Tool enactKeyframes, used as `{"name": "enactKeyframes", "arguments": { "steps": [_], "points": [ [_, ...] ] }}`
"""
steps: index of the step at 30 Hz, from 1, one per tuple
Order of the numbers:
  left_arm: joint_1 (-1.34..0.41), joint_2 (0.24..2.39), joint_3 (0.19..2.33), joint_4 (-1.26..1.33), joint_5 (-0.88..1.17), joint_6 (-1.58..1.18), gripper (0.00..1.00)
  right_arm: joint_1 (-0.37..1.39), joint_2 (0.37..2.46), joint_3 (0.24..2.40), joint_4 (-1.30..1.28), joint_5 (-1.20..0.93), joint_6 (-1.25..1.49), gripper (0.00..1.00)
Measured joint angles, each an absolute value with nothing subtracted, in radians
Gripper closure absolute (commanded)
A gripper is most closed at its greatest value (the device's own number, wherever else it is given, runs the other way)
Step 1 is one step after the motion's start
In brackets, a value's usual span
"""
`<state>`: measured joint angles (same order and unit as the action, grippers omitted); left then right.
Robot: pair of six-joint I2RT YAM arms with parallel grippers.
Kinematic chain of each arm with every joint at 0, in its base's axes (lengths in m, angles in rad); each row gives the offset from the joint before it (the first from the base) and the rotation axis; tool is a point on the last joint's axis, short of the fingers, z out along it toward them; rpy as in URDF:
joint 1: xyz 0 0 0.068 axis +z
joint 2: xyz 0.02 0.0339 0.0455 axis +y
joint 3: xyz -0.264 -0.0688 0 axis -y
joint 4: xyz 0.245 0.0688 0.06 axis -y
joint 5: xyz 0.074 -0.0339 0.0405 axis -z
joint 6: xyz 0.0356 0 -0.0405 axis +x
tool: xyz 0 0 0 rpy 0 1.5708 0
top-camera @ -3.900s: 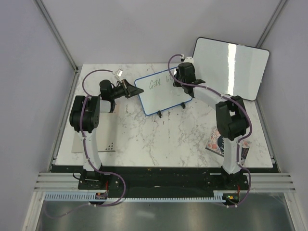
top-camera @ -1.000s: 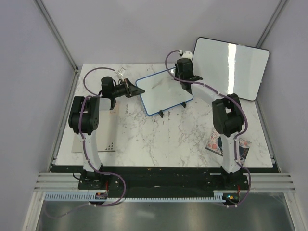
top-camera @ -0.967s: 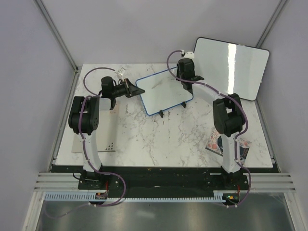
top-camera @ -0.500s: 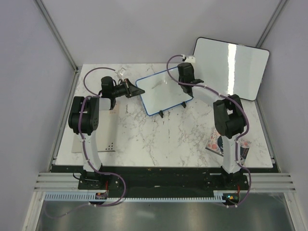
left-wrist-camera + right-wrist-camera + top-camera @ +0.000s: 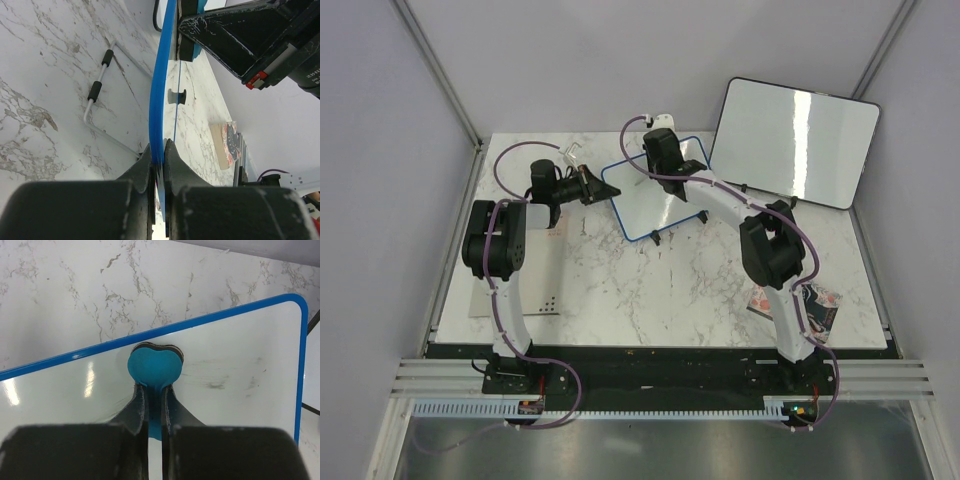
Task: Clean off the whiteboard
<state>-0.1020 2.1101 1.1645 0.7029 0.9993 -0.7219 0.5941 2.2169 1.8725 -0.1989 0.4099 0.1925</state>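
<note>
Left end effector (image 5: 159, 150) is clamping the whiteboard (image 5: 655, 205) by its blue frame, the board standing tilted on the marble tabletop (image 5: 650, 290) just ahead. Right end effector (image 5: 154, 390) is gripping a teal eraser (image 5: 155, 365), pressing it against the board's face. Grey walls (image 5: 620, 60) are enclosing the tabletop.

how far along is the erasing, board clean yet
Nearly done. Done: most of the whiteboard looks clean. In hand: the left hand clamps its blue frame while the right hand presses the teal eraser against it near one long edge. Left: faint grey smudges toward the right side probably need another pass.
</note>
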Motion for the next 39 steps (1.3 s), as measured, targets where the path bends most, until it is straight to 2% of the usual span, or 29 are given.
{"name": "enactKeyframes", "arguments": {
  "steps": [7, 20, 39],
  "points": [
    [-0.102, 2.11, 1.165, 0.697, 0.992, -0.72, 0.98, 0.568, 2.214, 1.859, -0.19, 0.408, 0.255, 1.0],
    [-0.112, 2.107, 1.174, 0.702, 0.995, -0.716, 0.98, 0.395, 2.127, 1.62, 0.052, 0.398, 0.301, 1.0],
    [-0.115, 2.095, 1.174, 0.671, 1.001, -0.679, 0.98, 0.434, 2.097, 1.535, 0.175, 0.395, 0.199, 1.0]
  ]
}}
